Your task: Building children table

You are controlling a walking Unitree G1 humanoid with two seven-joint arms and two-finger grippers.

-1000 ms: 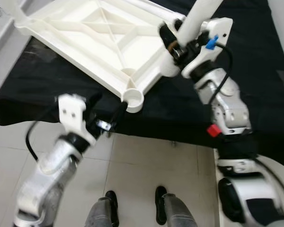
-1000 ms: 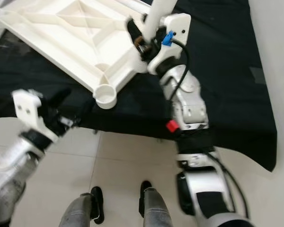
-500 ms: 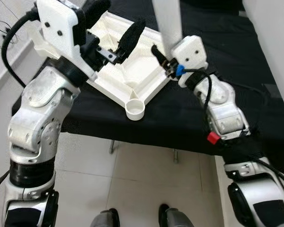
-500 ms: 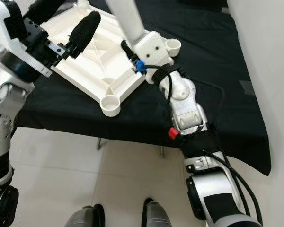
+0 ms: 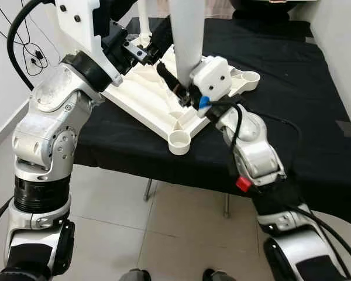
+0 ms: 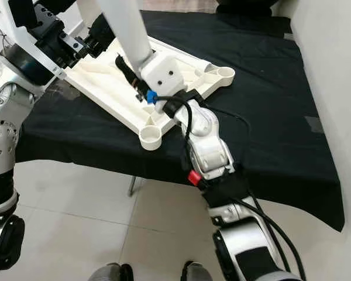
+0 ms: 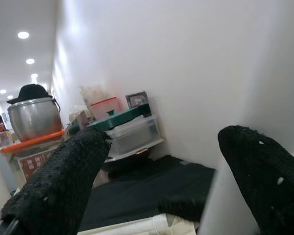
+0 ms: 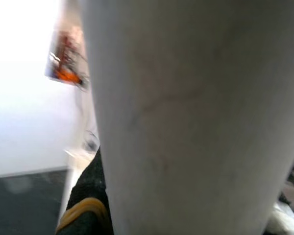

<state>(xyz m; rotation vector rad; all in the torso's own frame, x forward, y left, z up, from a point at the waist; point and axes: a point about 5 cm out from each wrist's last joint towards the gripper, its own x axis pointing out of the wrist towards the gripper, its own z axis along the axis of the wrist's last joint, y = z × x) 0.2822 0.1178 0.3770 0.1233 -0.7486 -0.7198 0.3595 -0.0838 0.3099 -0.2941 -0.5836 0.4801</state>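
A white plastic table top (image 5: 141, 98) lies upside down on the black-covered table (image 5: 292, 117), with an empty round socket (image 5: 179, 140) at its near corner. My right gripper (image 5: 176, 86) is shut on a thick white table leg (image 5: 187, 32), holding it upright over the top's near-right part; in the right wrist view the leg (image 8: 186, 122) is pressed against a black finger (image 8: 85, 196). My left gripper (image 5: 147, 29) hangs raised over the top, just left of the leg, open with nothing in it; its fingers (image 7: 59, 186) stand wide apart.
A second empty socket (image 5: 250, 76) sits at the top's right corner. A thin white post (image 5: 144, 17) stands behind the left gripper. Tiled floor (image 5: 164, 234) lies in front of the table. Cables hang on the left wall (image 5: 11, 41).
The camera has pulled back and up. My left arm rose from about the height of the table's edge to above the table top. The right gripper kept hold of the leg.
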